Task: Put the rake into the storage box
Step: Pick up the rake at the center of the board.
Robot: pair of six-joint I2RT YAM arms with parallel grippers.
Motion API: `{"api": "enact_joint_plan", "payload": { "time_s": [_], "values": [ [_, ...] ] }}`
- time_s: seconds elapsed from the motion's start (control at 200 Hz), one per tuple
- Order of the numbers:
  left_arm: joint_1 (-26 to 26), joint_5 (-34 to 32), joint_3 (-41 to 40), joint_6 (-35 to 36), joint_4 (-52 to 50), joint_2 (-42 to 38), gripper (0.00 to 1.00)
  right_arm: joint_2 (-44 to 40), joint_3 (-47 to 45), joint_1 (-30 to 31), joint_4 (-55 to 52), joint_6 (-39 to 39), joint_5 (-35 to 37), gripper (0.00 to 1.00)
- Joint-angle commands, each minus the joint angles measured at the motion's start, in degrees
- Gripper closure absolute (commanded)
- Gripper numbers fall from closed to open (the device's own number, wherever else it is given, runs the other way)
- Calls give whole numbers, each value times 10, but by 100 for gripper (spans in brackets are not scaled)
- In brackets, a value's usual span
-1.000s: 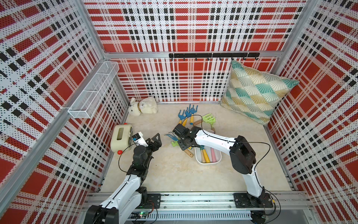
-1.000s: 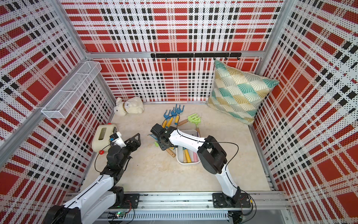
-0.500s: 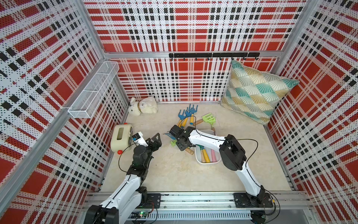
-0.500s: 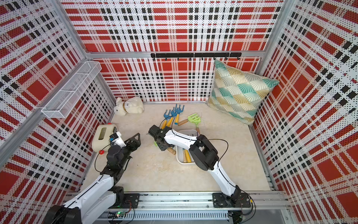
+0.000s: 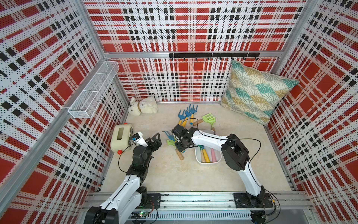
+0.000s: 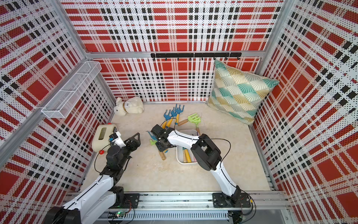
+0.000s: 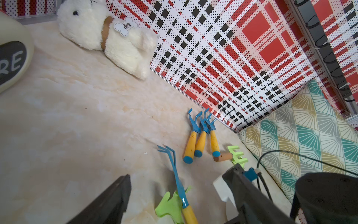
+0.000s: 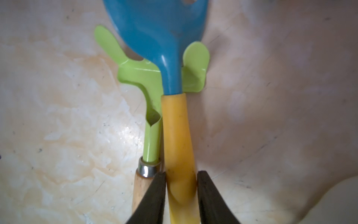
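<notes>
Beside the storage box (image 5: 207, 163), right gripper (image 8: 181, 180) pinches the blue rake (image 8: 172, 81) by its yellow handle; a finger (image 8: 153, 194) crowding the green rake (image 8: 153, 135) could drag it along. Left gripper (image 5: 157, 140) hangs spread.

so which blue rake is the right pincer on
The lone blue rake lying over a green rake, right pincer on its yellow handle; the other three lie bunched together.

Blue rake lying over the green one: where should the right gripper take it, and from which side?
Blue rake: grip the yellow handle from above, jaws across it. It is slim and round; the forked head is wide. The green rake lies tight alongside, leaving little room there.
</notes>
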Motion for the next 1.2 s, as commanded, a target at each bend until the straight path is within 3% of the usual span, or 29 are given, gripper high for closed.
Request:
{"api": "enact_joint_plan", "payload": {
  "time_s": [0.0,0.13,0.456,0.621,0.852,1.197],
  "values": [
    [3,6,-8,3,11,-8,12,-17,-2,-11,13,24,-15,65],
    [4,5,-8,3,11,-10,12,21,25,-20,-26,35,54,64],
    [3,7,-7,2,11,-8,12,57,36,-14,-34,42,62,59],
    [3,7,-8,3,11,-12,12,31,41,-7,-22,46,74,78],
    [2,6,-12,5,11,-27,12,-54,-8,-3,71,57,17,96],
    [1,6,-12,6,11,-30,12,-205,-129,-7,135,94,9,100]
  ]
}}
